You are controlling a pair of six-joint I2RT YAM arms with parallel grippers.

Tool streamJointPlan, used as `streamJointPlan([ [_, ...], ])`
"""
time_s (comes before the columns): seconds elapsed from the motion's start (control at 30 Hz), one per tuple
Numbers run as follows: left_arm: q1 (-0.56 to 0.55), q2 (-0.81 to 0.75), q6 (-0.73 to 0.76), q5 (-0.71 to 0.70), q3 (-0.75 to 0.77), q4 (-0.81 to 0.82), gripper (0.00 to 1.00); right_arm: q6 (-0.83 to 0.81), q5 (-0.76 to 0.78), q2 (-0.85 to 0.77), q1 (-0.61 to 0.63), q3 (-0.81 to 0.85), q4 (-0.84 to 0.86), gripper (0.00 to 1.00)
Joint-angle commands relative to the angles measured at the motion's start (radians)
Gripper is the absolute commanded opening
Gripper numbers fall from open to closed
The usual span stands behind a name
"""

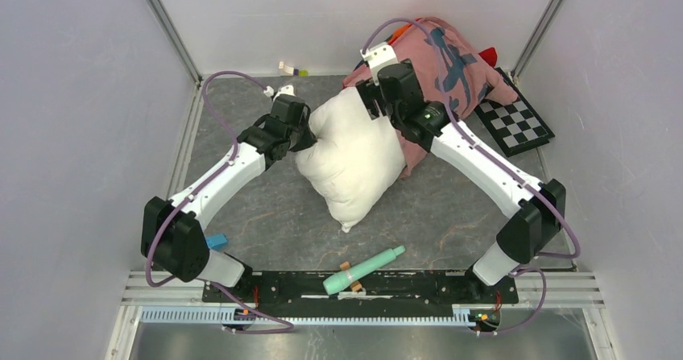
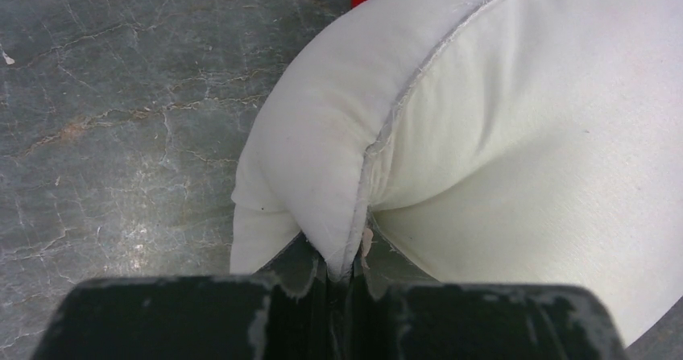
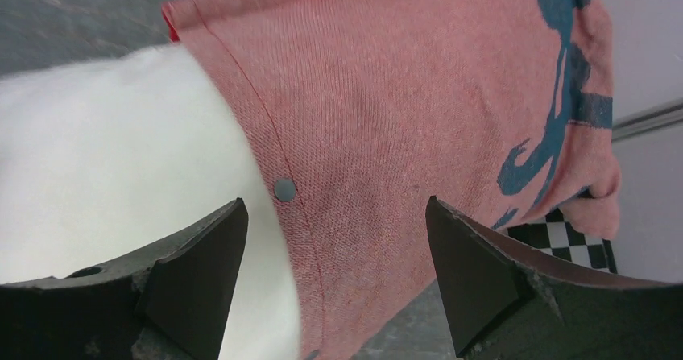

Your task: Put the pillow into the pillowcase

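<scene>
Here, left pincer [image 2: 348, 267] pinching pillow [image 2: 499, 134], pillowcase [image 3: 403, 110] overlapping

Checkerboard [image 1: 515, 122] far right; mint tube [image 1: 362, 270] near front.

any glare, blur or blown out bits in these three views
Top external: even soft light, only a faint shadow beside the pillow. Left wrist: seam crisp, mild sheen on the table, left gripper dark and soft-edged. Right wrist: pillowcase weave sharp, the white pillow washed out at left.
</scene>
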Motion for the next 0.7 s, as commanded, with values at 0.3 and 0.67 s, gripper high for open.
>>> streamJointPlan([
  [0.3, 0.03, 0.022, 0.02, 0.015, -0.01, -0.003, 0.02, -0.023, 0.351, 0.18, -0.029, -0.018, 0.085, 0.63],
  [0.67, 0.079, 0.105, -0.02, 0.047, -0.02, 0.052, 0.03, -0.006, 0.32, 0.187, 0.144, 0.258, -0.112, 0.0],
])
